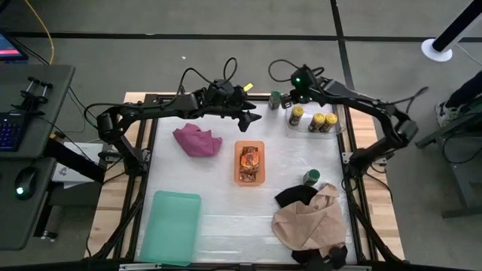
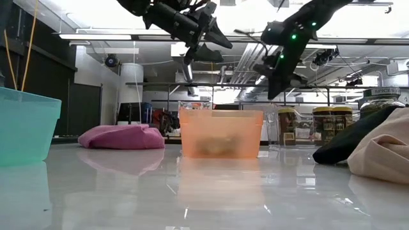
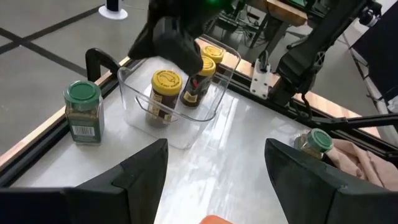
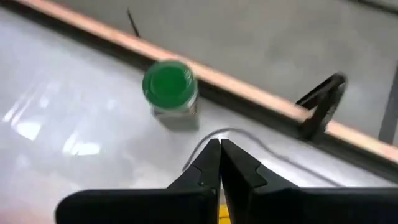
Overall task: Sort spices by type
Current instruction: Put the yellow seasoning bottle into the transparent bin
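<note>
A: Which step?
B: Green jars, I'd judge. Three yellow jars sit in the clear tray, upper right; packets fill the orange bin, centre.
A: Grippers?
B: Right gripper pinched shut, empty, above the tray beside a green jar; it must open first. Left gripper gapes wide, empty, top centre.
A: Surroundings?
B: Glossy white table; workshop behind.

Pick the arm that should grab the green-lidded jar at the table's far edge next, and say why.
Right, probably. The right gripper, fingers shut, hangs just beside the green-lidded jar by the clear bin of yellow-lidded jars. The left gripper is open but farther off.
</note>
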Robot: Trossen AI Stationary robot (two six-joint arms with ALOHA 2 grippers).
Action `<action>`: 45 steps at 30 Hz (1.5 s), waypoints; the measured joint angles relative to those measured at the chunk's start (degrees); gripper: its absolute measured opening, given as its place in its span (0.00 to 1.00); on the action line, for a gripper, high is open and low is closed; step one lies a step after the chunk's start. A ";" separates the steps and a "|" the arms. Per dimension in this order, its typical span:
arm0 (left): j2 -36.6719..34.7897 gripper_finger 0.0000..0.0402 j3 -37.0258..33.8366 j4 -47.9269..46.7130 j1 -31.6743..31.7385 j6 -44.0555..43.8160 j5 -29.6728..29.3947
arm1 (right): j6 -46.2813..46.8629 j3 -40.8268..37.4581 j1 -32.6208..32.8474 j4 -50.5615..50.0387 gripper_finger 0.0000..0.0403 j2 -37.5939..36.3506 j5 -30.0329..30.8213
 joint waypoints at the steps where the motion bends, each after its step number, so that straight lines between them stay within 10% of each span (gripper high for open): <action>1: -0.02 0.63 0.00 -0.02 0.00 -0.29 0.00 | -0.07 0.83 -0.14 -1.21 0.01 1.07 -0.88; 45: -0.02 0.63 0.00 -0.07 -0.24 -0.64 0.00 | -5.82 3.19 -0.13 -18.32 0.00 5.25 -3.00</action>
